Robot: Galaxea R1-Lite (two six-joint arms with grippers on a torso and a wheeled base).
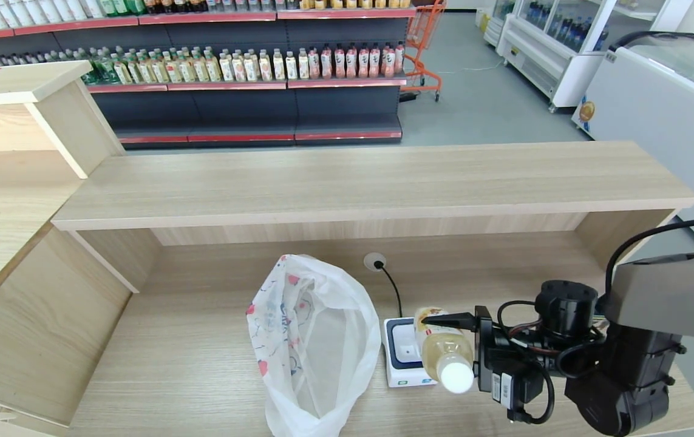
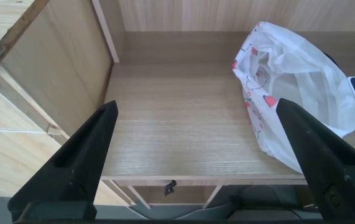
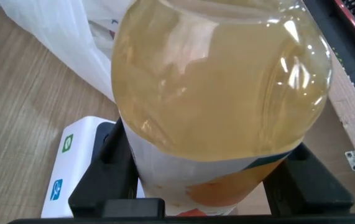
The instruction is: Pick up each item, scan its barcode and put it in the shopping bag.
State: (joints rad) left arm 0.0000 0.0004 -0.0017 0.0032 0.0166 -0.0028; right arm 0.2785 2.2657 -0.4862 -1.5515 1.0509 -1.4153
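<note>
A clear bottle of yellowish drink with a white cap lies sideways in my right gripper, which is shut on it. It hangs just above the white scanner with the dark top, on the lower counter. In the right wrist view the bottle sits between the black fingers, with the scanner beneath. The white printed shopping bag stands open just left of the scanner. My left gripper is open and holds nothing, above bare counter left of the bag.
A black cable runs from the scanner to a grommet hole at the back. A raised wooden counter top overhangs the work surface, and a wooden side panel closes the left. Drink shelves and freezers stand beyond.
</note>
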